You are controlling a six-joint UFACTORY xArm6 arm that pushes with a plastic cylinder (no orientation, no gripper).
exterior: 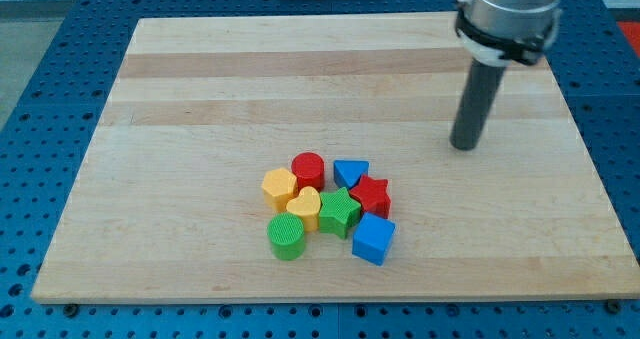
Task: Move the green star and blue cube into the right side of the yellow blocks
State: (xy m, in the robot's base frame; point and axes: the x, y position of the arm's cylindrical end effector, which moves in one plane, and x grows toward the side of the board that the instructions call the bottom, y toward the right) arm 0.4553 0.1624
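Observation:
The green star [340,213] sits in a tight cluster near the view's bottom centre, touching the yellow heart [304,206] on its left. The blue cube [373,239] lies just below and right of the star. A second yellow block [279,188] sits up and left of the heart. My tip [464,145] rests on the board well up and to the right of the cluster, apart from every block.
A red cylinder [309,168], a blue triangular block [350,172], a red star [371,195] and a green cylinder [287,238] belong to the same cluster. The wooden board [200,99] lies on a blue perforated table.

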